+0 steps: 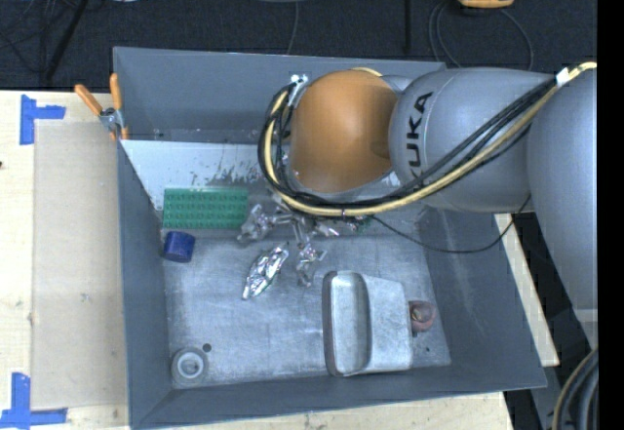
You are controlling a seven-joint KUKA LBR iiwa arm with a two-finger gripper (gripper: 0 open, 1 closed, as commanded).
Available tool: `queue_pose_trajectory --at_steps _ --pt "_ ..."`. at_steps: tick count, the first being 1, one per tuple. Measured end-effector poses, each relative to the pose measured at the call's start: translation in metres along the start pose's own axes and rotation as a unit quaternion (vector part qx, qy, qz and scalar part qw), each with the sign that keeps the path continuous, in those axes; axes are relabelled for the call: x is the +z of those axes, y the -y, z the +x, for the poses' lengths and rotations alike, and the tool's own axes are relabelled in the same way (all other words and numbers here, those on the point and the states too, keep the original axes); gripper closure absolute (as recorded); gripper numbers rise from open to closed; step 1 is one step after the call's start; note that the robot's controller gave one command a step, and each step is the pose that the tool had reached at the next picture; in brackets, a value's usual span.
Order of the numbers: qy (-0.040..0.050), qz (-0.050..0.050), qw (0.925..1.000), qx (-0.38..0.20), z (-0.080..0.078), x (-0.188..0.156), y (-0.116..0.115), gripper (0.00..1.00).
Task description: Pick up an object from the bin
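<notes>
End effector (292, 235) low near centre of bin (141, 321); can't tell how open, nothing visibly held. Crumpled silvery wad (264, 274) just beside it, toward lower-left corner. Looks light, squashy, maybe slippery, so you'd pinch across its narrow middle.

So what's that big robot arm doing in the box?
The arm is reaching into the grey bin from the right to pick something up. Its gripper is down low near the middle, right by a crumpled silvery scrap. A green plate and a blue block lie to the left, and a grey pan lies in front. I can't tell if it has grabbed anything yet.
</notes>
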State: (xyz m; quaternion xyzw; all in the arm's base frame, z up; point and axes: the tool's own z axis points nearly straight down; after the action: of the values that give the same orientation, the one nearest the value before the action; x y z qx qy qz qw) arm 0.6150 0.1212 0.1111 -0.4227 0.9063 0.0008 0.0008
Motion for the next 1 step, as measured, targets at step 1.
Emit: queue_pose_trajectory --at_steps 1 --pt "0.0002 0.0 0.9942 -0.108 0.0015 -0.0014 0.0022 0.0"
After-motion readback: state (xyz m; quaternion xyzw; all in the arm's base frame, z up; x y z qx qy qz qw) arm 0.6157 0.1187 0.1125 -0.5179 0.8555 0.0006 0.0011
